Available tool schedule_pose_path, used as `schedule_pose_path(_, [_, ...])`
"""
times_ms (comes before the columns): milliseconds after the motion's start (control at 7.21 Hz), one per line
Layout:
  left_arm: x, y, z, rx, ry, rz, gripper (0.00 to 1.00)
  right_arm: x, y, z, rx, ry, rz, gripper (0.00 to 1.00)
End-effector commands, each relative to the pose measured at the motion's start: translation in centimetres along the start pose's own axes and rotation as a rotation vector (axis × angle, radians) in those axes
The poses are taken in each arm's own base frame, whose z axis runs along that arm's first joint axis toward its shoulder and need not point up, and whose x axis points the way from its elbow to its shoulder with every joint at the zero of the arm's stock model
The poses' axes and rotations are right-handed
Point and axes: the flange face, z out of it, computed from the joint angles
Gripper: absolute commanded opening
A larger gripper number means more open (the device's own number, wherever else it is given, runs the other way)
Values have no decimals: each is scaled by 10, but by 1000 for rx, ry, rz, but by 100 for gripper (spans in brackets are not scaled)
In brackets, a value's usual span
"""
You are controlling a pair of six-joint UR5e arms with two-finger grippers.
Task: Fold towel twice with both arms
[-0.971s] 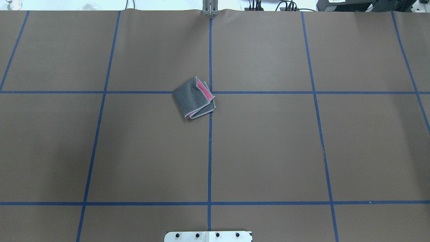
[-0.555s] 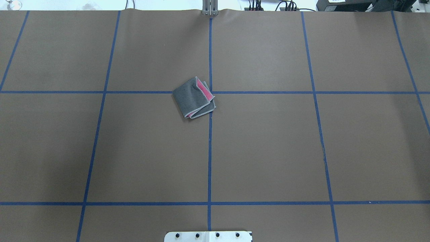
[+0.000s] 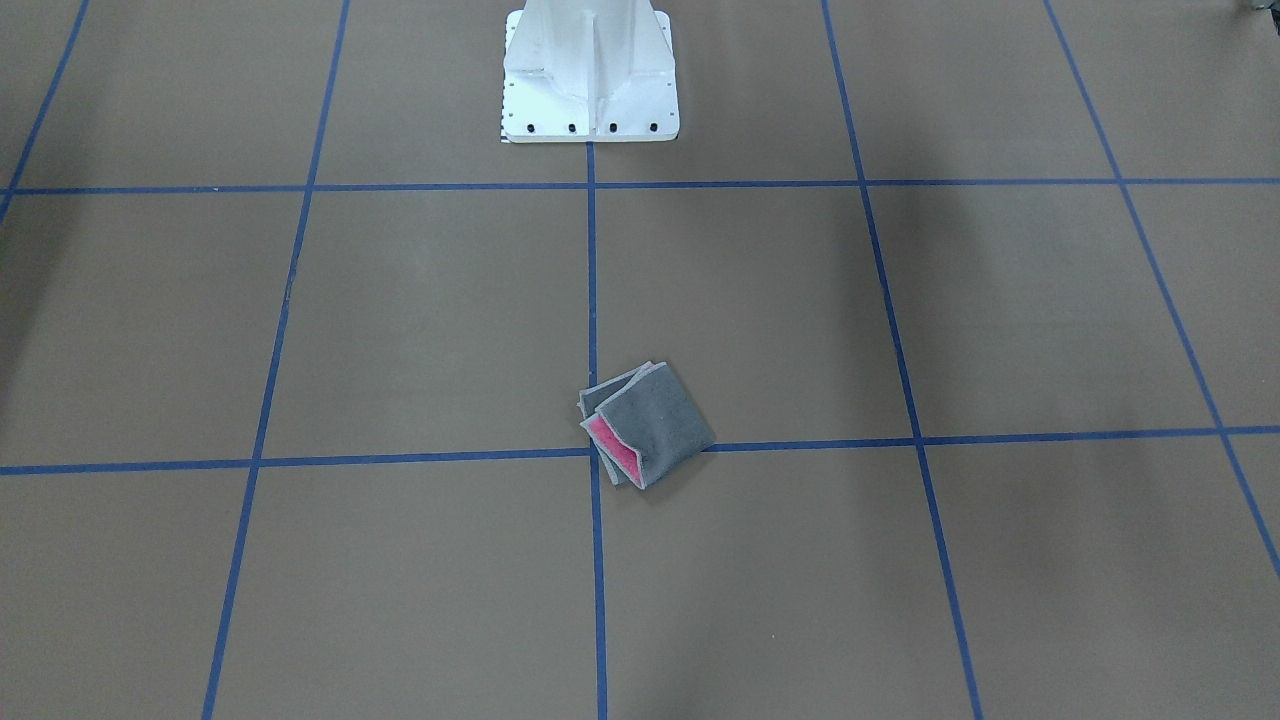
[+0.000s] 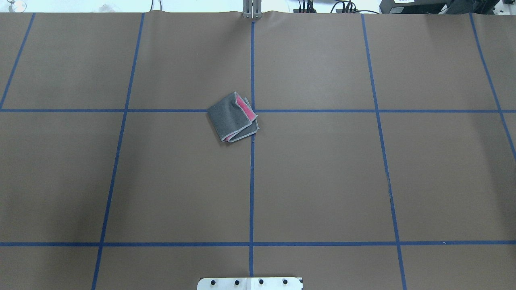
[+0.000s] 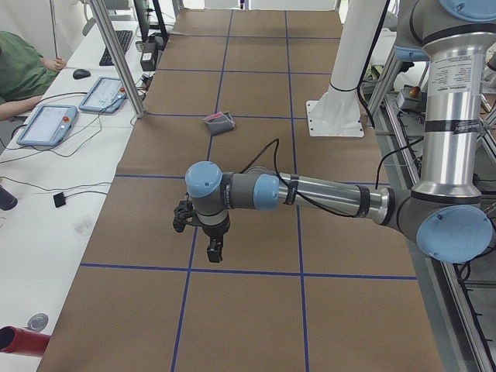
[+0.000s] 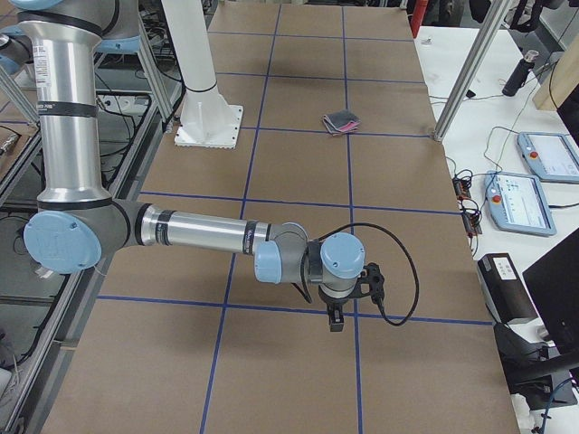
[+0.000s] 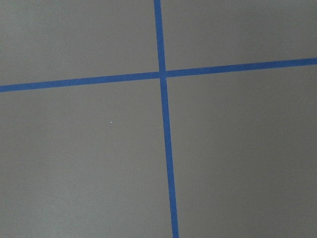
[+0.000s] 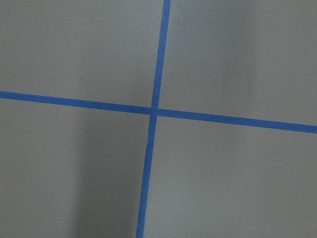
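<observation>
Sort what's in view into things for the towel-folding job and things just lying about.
For the job:
- the towel, folded, grey outside with pink showing
- the left gripper and the right gripper, both hanging over the table far from the towel

Lying about:
- a blue-edged tablet, a keyboard and a mouse on the side bench
- the white pedestal
</observation>
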Motion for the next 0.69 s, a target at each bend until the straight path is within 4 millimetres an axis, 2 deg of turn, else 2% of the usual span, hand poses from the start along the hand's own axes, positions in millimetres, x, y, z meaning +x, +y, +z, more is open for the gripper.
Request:
schedule_pose_path(0, [-15,11,-3,11,5,-25,100,1,1,2,-3,-4,3,100])
schedule_pose_path(139, [-27,21,-6,18,5,-53,100,2,1,2,-4,-2,4,100])
schedule_pose_path(416, [-28,21,-5,17,5,-56,100,12,18,10,-17,-2,22,100])
schedule_pose_path(555, [-27,20,-7,19,3,-53,100,13,18,-3,6,2,43,100])
